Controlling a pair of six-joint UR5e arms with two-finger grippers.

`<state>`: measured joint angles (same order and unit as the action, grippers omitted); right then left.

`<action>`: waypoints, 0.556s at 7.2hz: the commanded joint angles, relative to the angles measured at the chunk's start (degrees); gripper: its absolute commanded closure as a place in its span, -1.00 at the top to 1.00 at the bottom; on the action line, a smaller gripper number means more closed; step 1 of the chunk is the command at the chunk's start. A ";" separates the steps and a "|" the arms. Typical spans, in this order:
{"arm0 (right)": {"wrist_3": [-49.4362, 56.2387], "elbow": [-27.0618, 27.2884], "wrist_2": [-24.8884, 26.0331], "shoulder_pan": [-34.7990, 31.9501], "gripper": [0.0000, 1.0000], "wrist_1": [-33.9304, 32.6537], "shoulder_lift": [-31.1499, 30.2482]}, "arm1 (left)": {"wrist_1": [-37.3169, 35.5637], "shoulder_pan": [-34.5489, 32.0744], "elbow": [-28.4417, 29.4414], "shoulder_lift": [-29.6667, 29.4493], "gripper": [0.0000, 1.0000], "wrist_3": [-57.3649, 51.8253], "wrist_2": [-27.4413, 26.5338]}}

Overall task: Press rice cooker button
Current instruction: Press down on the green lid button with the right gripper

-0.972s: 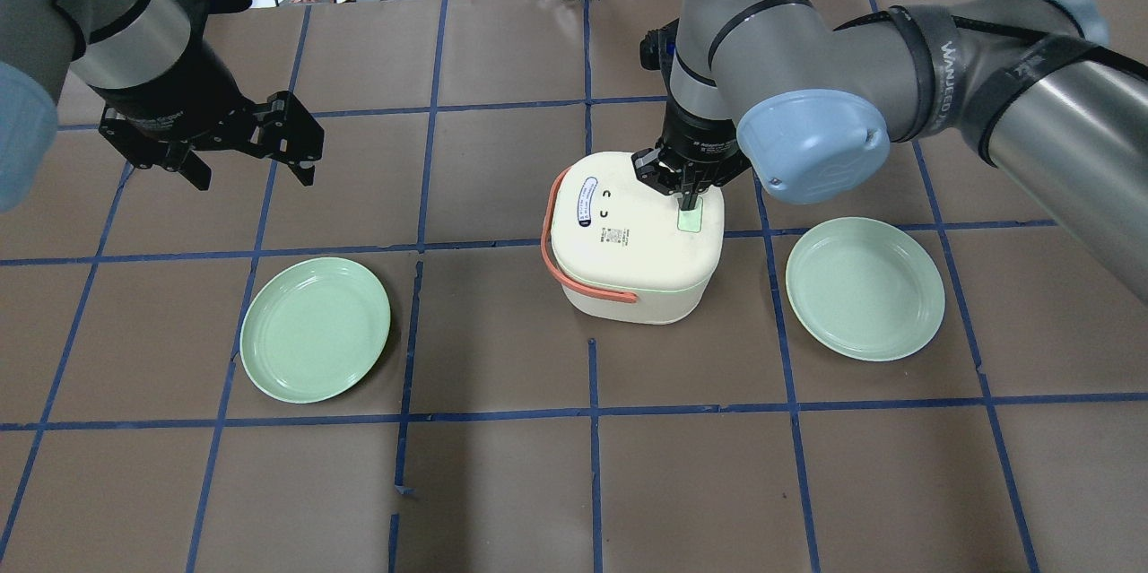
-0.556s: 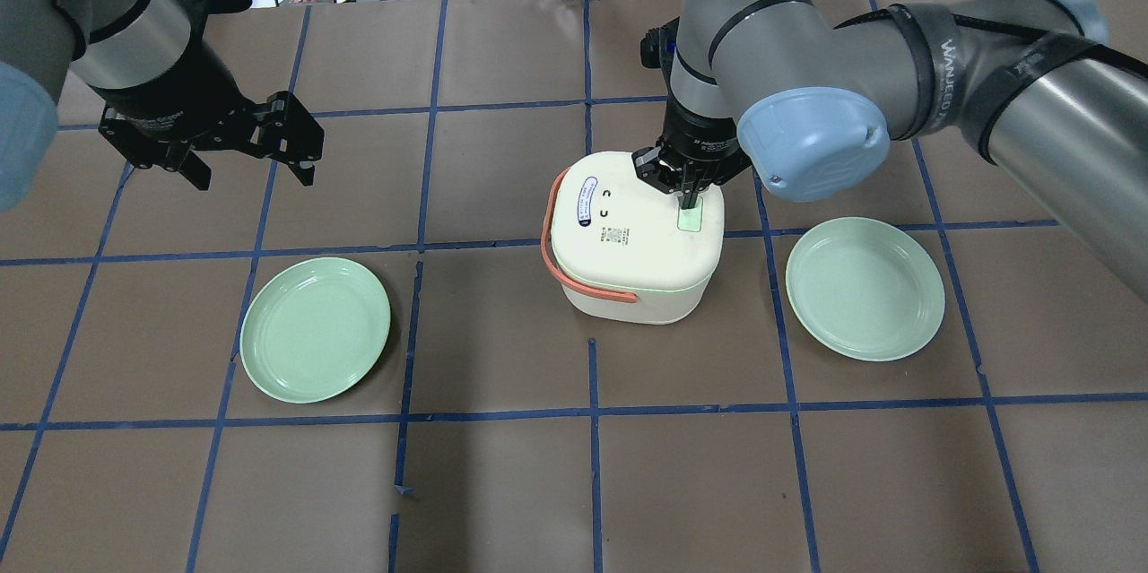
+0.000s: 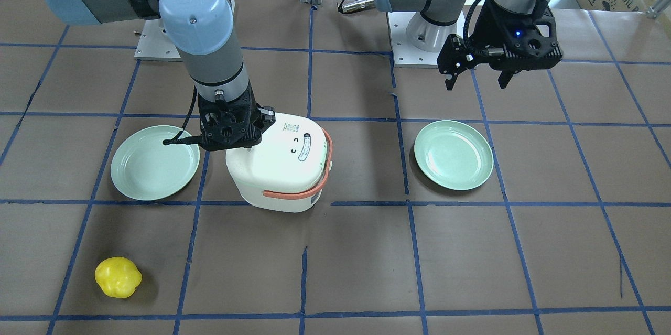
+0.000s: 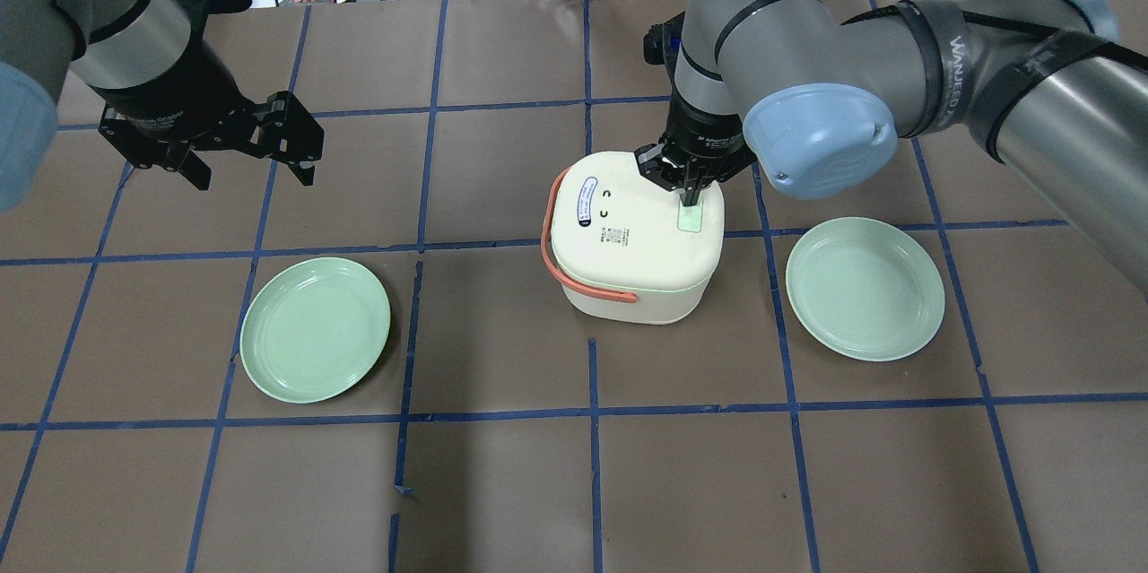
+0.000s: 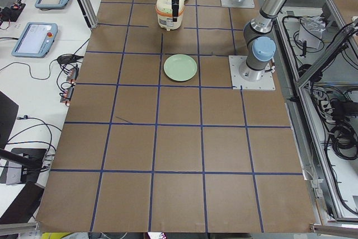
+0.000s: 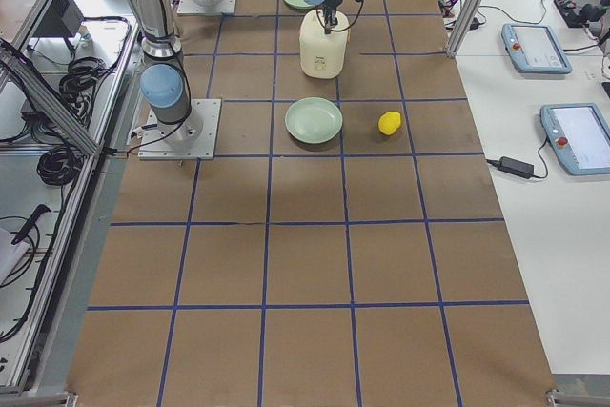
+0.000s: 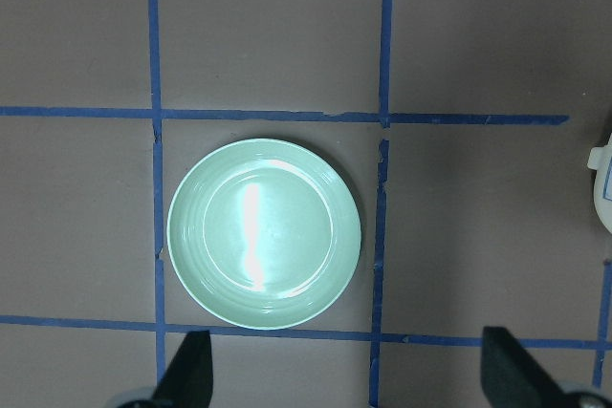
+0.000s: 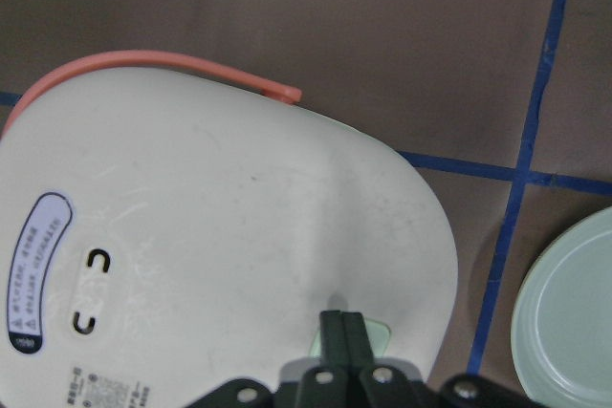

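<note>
The rice cooker (image 4: 628,241) sits near the middle of the bench (image 4: 502,483), between the left plate (image 4: 314,328) and the right plate (image 4: 865,289). The right gripper (image 4: 689,199) stands upright over the lid with its fingers pressed together into one narrow tip. That tip meets the back end of the pale green button (image 4: 689,221) — whether it bears down or hovers just above, the views do not settle. The left gripper (image 4: 253,174), spread wide and holding nothing, hangs well apart from the cooker.

The main risk is the contact point. The tip sits toward one end of the button and near the lid's rounded edge, so a push there may rock the button without latching it, or skid off onto the smooth lid. The cooker is probably light and nothing braces it — an off-centre or slightly angled push could tip it or slide it toward the right plate. Too much downward force might jam the button or scrape the plastic. Too little, and the lid probably does not release.
</note>
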<state>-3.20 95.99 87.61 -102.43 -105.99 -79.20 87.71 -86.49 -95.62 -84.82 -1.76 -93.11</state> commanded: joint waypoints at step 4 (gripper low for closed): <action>0.04 0.69 -0.16 0.21 -0.87 -0.18 0.36 | 0.00 0.00 0.00 0.00 1.00 0.00 -0.05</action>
<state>-3.12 96.46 87.49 -102.26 -106.12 -78.93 87.72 -86.49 -95.62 -84.82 -1.76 -93.10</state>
